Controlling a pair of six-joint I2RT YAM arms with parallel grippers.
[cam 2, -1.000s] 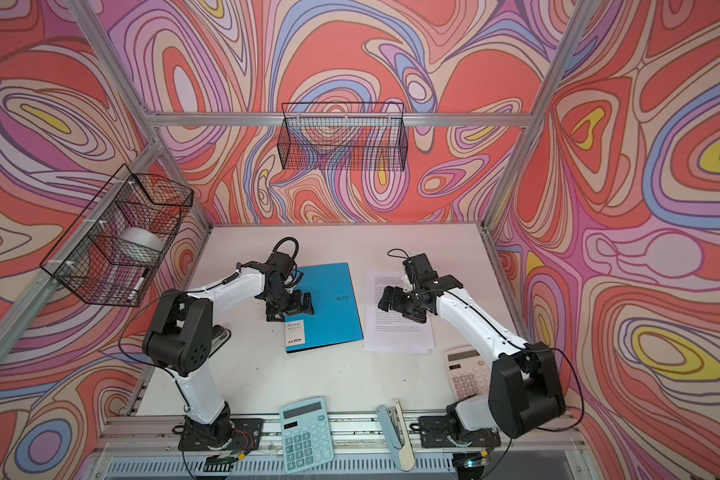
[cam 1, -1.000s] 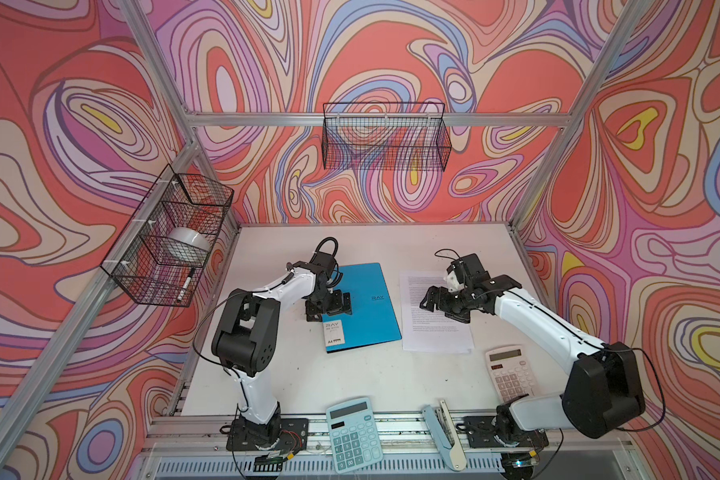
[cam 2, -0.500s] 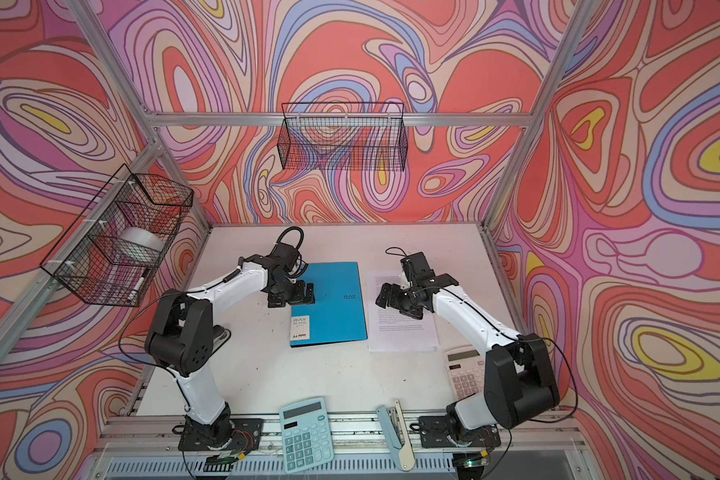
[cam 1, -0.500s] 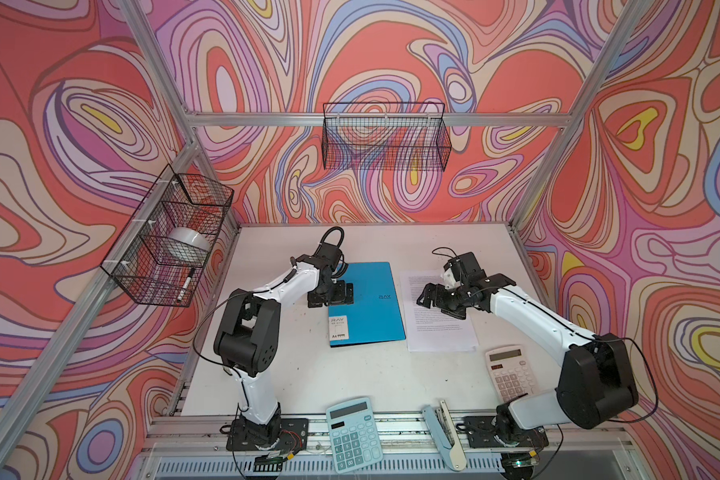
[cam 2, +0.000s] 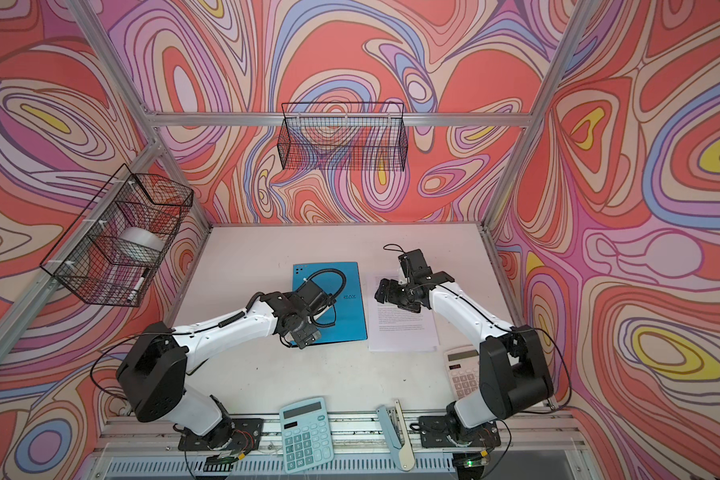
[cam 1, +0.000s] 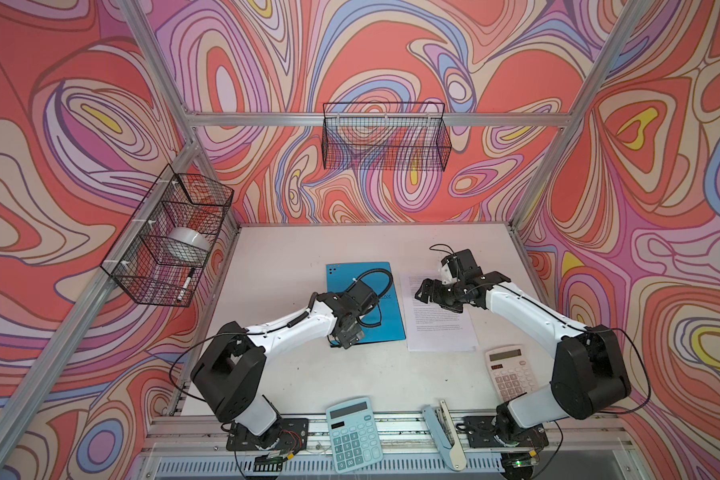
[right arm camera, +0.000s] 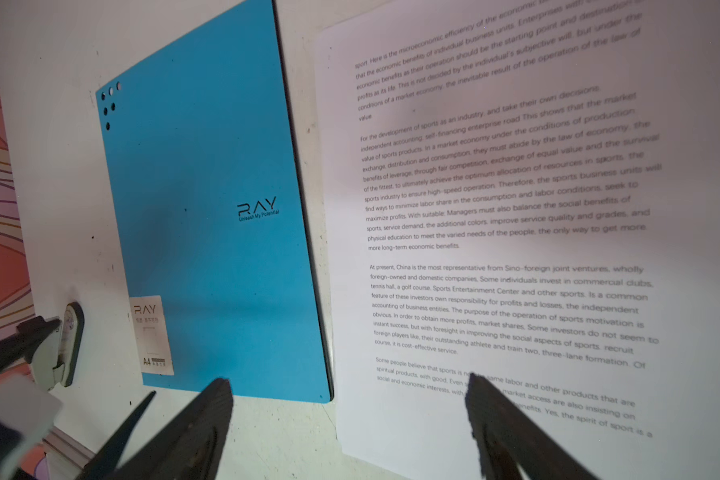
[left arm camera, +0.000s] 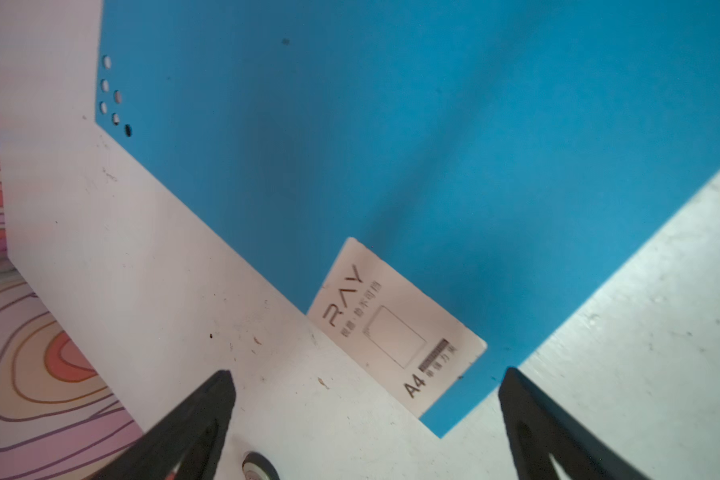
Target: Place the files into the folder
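While the matte white table (cam 1: 292, 374) lies bare toward its far edge, the flat, closed blue folder (cam 1: 391, 322) sits mid-table. Its straight right edge is just beside the smooth printed files (cam 1: 441, 332). The left gripper (left arm camera: 366, 372), spread wide and empty, hangs over the folder's labelled corner. The right gripper (right arm camera: 348, 380), likewise wide and empty, hangs over the files' left edge.
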